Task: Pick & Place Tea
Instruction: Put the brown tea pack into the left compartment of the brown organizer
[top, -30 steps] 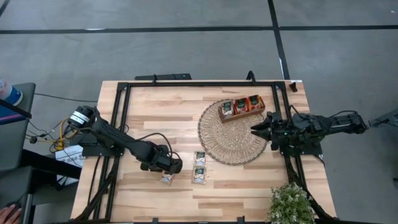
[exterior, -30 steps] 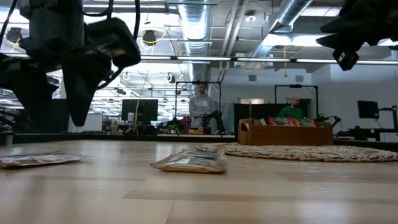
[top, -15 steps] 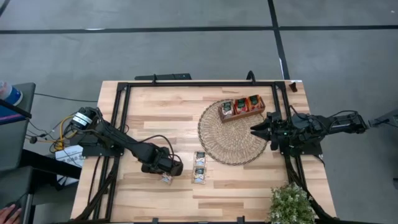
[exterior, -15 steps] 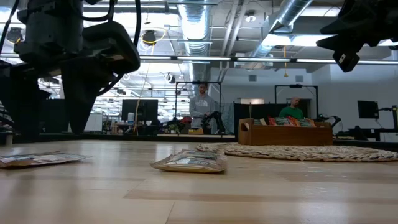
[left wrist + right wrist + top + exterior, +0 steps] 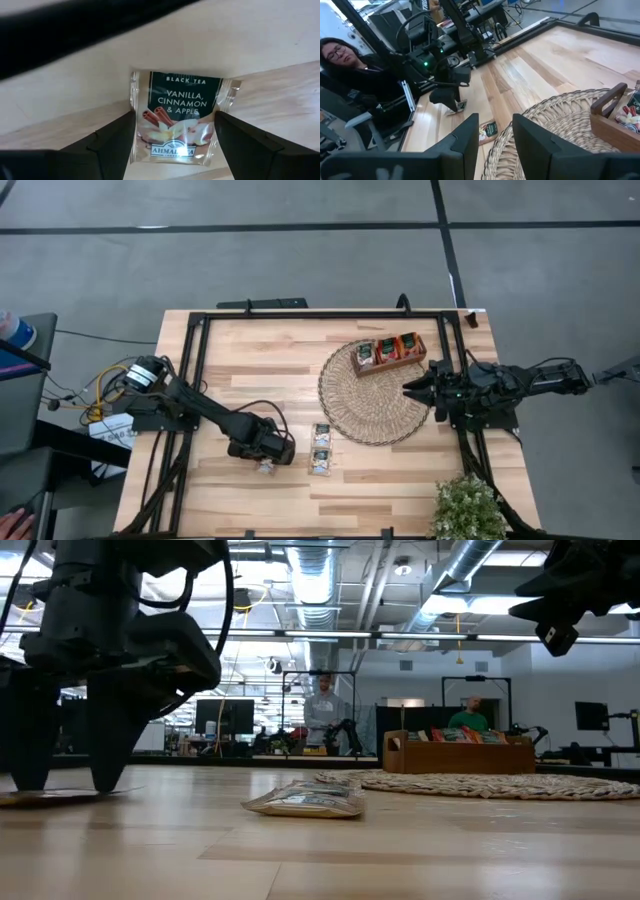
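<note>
A pale tea sachet [image 5: 175, 122], printed "Vanilla, Cinnamon & Apple", lies flat on the table near its near-left part [image 5: 266, 469]. My left gripper [image 5: 266, 460] stands over it, pointing down and open. Its two fingers [image 5: 117, 140] are down at the table, one on each side of the sachet [image 5: 40, 797]. Two more sachets [image 5: 321, 433] [image 5: 320, 464] lie flat beside the mat. The wooden tray [image 5: 390, 352] holds red and pale sachets and sits on the wicker mat [image 5: 375, 405]. My right gripper [image 5: 408, 389] waits mostly closed above the mat's right edge. My left gripper comes at the sachet from above, its fingers [image 5: 240, 142] flanking the sachet's two side edges [image 5: 134, 125]. The sachet lies flat on the table. Whether the fingers touch those edges, I cannot tell.
A potted plant [image 5: 468, 508] stands at the table's near right corner. A black frame [image 5: 320, 314] runs along the far and side edges. Bare wood lies between the left arm and the mat. People show in the room beyond [image 5: 322, 710].
My left gripper has gone down onto the table over the near-left sachet, staying open. Its fingertips were above the table a second ago and now stand at table level on either side of the sachet. The sachet has not moved.
</note>
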`<state>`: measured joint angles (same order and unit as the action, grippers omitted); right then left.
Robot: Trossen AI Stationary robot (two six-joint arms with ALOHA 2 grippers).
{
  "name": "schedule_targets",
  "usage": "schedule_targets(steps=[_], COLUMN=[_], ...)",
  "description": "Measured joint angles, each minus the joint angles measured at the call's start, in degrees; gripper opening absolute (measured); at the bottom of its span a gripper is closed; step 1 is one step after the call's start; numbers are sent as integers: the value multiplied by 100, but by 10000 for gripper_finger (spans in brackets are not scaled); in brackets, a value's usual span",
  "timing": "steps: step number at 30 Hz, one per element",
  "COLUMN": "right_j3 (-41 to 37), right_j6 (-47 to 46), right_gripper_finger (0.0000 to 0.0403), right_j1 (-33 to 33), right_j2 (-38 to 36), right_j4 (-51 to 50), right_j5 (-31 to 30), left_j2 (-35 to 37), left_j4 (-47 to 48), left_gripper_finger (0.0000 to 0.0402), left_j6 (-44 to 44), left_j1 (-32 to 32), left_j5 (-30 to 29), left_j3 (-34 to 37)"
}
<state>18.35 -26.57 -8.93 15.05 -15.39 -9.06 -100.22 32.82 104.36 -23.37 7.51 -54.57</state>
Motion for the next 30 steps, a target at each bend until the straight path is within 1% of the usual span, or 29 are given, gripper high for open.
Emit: schedule_targets(steps=[4, 8, 16, 30], right_j3=[0, 0, 0, 0], right_j6=[0, 0, 1, 0], right_gripper_finger=[111, 111, 111, 111], right_j1=[2, 4, 4, 4], right_j2=[0, 0, 0, 0], right_j4=[1, 1, 1, 4], right_j5=[-4, -41, -150, -160], left_j2=[-135, -142, -151, -151], left_j4=[-35, -28, 68, 154], left_gripper_finger=[268, 261, 198, 113], left_j6=[1, -39, -51, -120], left_j1=[-4, -8, -16, -21], left_j5=[264, 289, 178, 3], left_j3=[-7, -2, 9, 20])
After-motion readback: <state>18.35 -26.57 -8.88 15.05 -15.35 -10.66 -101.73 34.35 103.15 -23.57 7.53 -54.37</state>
